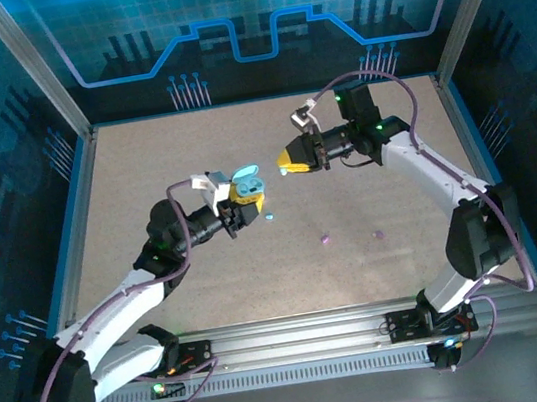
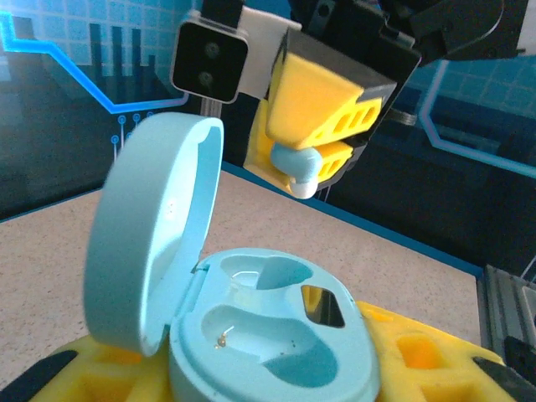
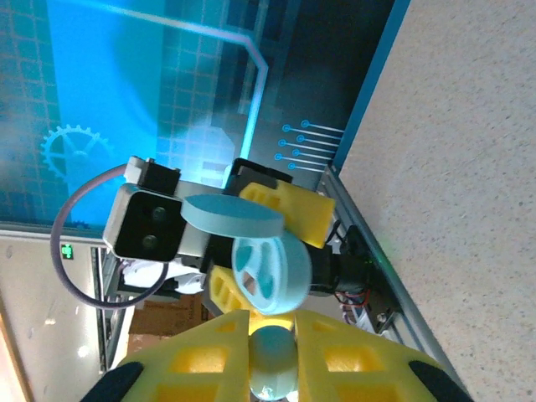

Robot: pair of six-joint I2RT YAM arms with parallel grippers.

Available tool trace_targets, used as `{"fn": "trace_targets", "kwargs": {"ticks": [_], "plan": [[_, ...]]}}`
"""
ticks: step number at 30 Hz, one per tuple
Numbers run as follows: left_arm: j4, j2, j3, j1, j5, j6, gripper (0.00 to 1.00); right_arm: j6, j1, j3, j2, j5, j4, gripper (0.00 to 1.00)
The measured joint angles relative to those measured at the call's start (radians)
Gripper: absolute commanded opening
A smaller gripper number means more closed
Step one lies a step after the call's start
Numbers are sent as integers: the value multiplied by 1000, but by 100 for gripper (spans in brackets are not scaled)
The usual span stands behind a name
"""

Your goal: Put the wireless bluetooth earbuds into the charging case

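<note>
While the left gripper [image 1: 245, 200] clamps the open teal case [image 2: 276, 335], the right gripper [image 3: 273, 356] pinches a teal earbud [image 2: 295, 163] at the case's three o'clock as seen from above (not yet over a socket [image 2: 280, 356]); a tilted approach could jam or drop it.

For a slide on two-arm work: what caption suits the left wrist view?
Left gripper holds an open, empty teal case; right gripper pinches a teal earbud near it.

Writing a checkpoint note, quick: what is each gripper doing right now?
Left gripper: jaws closed on the open teal case.
Right gripper: jaws closed on a teal earbud.
</note>
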Motion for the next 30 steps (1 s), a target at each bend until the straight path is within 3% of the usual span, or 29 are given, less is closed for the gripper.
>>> {"fn": "trace_targets", "kwargs": {"ticks": [20, 30], "plan": [[89, 53, 0, -35, -30, 49, 31, 153, 53, -50, -109, 69, 74, 20], [102, 72, 3, -45, -30, 46, 31, 326, 60, -140, -118, 107, 201, 19]]}}
